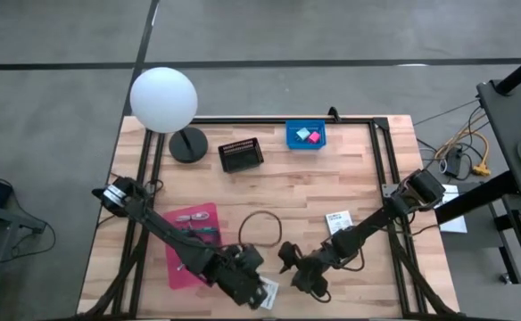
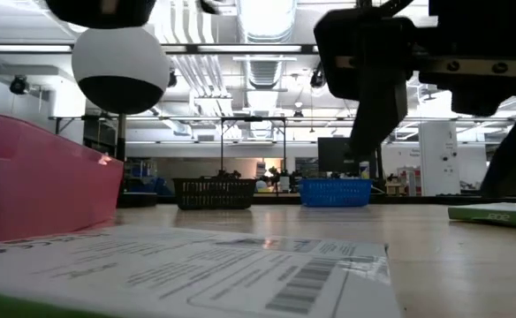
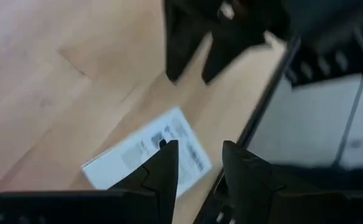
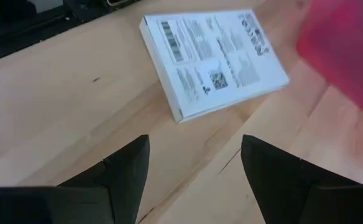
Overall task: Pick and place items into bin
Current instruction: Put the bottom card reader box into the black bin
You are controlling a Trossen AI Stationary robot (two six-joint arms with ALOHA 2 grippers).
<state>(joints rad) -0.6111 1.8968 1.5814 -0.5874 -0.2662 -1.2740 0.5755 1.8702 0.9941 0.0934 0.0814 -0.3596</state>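
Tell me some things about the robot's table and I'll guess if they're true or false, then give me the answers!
1. The blue bin has a pink cube inside. True.
2. The right gripper is squeezing the white packet. False: its fingers are open and empty, with the packet lying flat on the table ahead of them.
3. A black basket sits beside the blue bin. True.
4. The white ball lamp stands in the middle of the table. False: it stands at a far corner, on the left arm's side.
5. The left gripper has a packet lying on the table ahead of it. True.
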